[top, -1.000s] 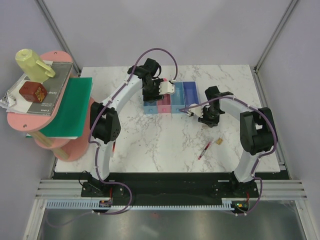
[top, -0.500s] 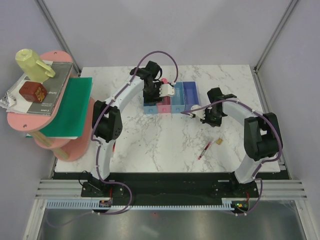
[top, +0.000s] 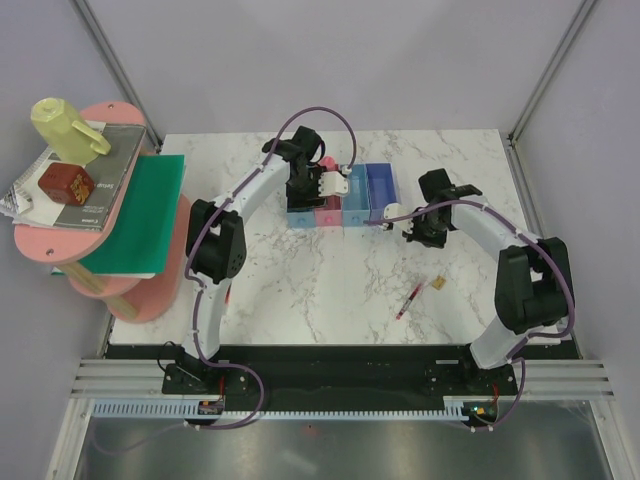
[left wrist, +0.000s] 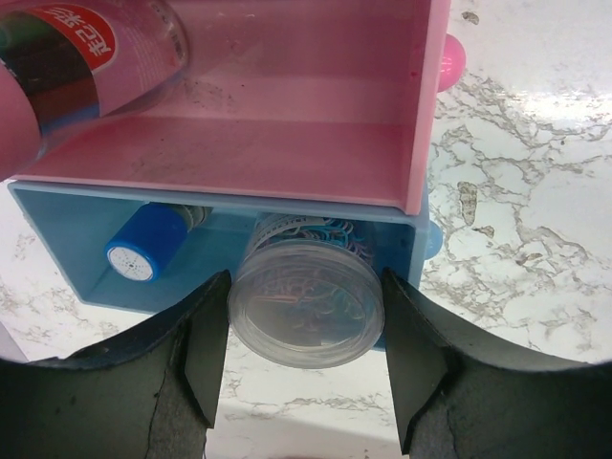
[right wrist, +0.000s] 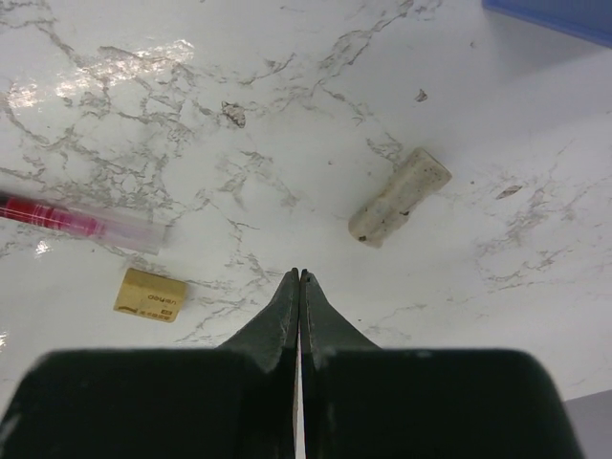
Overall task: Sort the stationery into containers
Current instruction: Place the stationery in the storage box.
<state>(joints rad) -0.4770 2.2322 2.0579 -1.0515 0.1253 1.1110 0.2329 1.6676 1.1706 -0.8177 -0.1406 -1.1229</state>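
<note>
Marble table [top: 300, 280] carried bin row [top: 380, 185] at 12 o'clock; red pen [top: 409, 299], tan block [top: 439, 284] approx. 4 o'clock.

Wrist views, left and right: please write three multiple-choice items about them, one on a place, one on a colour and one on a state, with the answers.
1. The tan block lies: A) on a shelf; B) on the table near the red pen; C) held in the air.
2. The bin that holds the glue-stick tube is: A) blue; B) yellow; C) black.
3. The right pincer is: A) wide open; B) shut on the red pen; C) shut and empty.
Answers: 1 B, it rests on the marble, apart from the pen. 2 A, the tube leans inside blue walls. 3 C, its fingers meet with nothing between them.
</note>
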